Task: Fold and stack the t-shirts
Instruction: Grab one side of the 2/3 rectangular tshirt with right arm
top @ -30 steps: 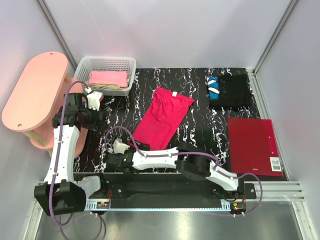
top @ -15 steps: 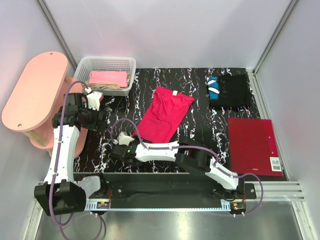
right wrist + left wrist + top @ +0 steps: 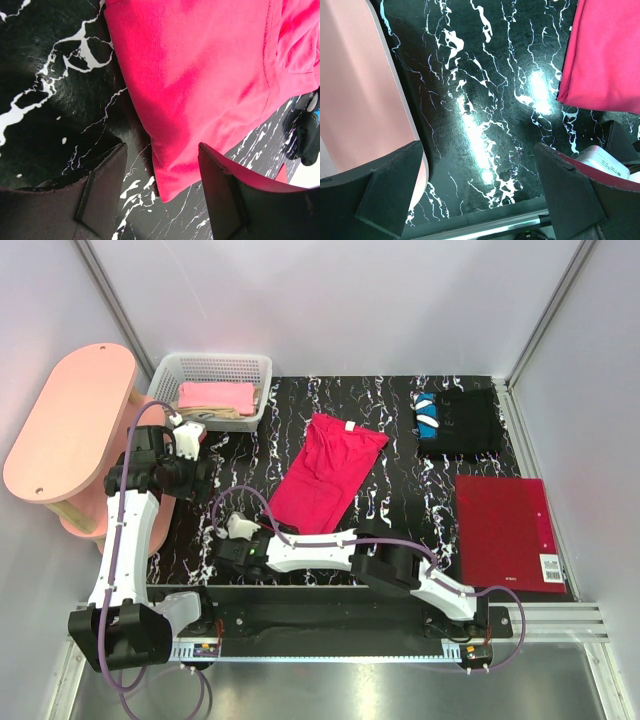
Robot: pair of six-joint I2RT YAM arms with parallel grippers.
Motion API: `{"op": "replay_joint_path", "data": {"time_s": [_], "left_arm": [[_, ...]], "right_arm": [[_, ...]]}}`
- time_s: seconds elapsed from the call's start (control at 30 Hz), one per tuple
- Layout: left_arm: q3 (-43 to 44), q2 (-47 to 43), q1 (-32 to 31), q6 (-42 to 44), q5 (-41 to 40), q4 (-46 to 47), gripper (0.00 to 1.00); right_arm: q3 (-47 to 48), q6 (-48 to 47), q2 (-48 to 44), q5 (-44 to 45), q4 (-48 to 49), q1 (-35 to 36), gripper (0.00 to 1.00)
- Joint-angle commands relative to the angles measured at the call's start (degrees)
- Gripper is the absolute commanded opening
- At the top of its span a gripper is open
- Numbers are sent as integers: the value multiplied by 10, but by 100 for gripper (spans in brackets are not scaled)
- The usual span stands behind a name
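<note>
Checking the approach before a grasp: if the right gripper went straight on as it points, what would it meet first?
Probably the corner of the red t-shirt, which sits just ahead of the open right gripper. The table lies right beside that corner, and depth is unclear.

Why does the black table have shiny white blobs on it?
Left wrist view: that is light glare on the glossy table, mixed with its white veins. Right wrist view: hardly any glare, and the red t-shirt looks sharp. Top view: even light, soft shadows.

no readable text, barcode label [image 3: 551, 571] illegible
</note>
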Motion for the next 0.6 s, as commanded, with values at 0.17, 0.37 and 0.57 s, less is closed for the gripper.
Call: {"op": "replay_joint_path", "data": {"time_s": [0.17,0.37,0.57], "left_arm": [[8,-9,4,-3,6,19,99],[13,-12,4,-1,5,18,99],[21,-14,4,-3,9,15,99]], "right_arm": [[4,13,90,-68,29,0,67],[1,1,118,-64,47,-8,64],[-8,-6,137,-64,55,-11,61]]}}
